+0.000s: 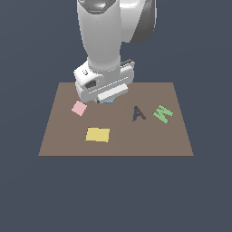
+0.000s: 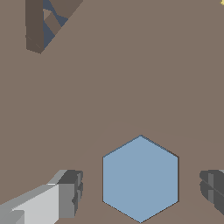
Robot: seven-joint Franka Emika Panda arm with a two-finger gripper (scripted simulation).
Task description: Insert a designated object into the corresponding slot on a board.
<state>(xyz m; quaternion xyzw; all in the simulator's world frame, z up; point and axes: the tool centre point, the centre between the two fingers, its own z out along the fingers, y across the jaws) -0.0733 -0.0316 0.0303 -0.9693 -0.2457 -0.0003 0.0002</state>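
Observation:
The blue hexagonal block (image 2: 140,178) lies flat on the brown board (image 2: 131,78), midway between my gripper's (image 2: 142,190) two fingers. The gripper is open, and both fingertips (image 2: 72,192) stand clear of the block's sides. A thin dark line runs along the block's edge. No separate hexagon slot shows, and I cannot tell whether the block sits in it. In the exterior view the gripper (image 1: 107,98) hangs low over the board's (image 1: 149,142) far middle, with only a sliver of the blue block (image 1: 108,100) visible beneath it.
A dark A-shaped cutout (image 1: 138,113) (image 2: 43,26) lies to the exterior view's right of the gripper, with a green W-shaped piece (image 1: 162,113) beyond it. A pink square (image 1: 79,108) and a yellow rectangle (image 1: 98,134) rest on the exterior view's left half.

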